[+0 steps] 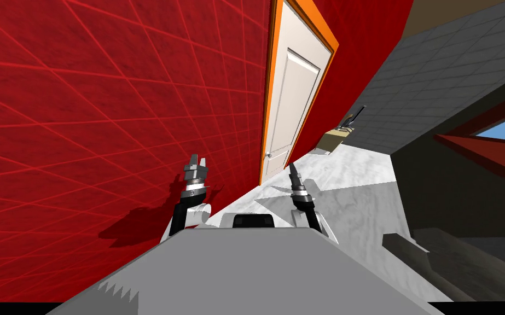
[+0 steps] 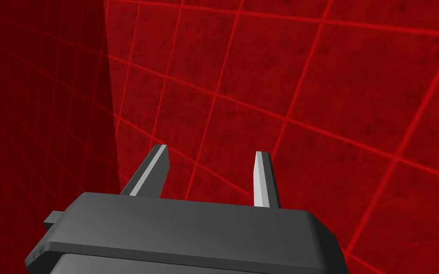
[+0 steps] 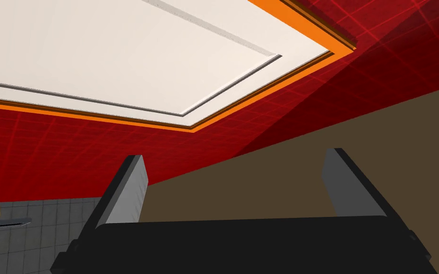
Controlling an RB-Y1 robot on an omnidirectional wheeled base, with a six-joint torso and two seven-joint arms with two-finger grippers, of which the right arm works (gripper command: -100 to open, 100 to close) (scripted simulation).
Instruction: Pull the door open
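A white panelled door in an orange frame stands shut in the red gridded wall ahead. Its small round knob sits low on the frame side. My right gripper hangs just right of the knob, short of the door, fingers open and empty. The right wrist view shows the door's upper panel and the frame corner beyond the open fingers. My left gripper is raised before the red wall to the left of the door, open with nothing in it.
The red wall runs close along my left. Pale marbled floor spreads to the right, towards a grey tiled wall and a tan counter with a tap. A dark ledge and window lie at far right.
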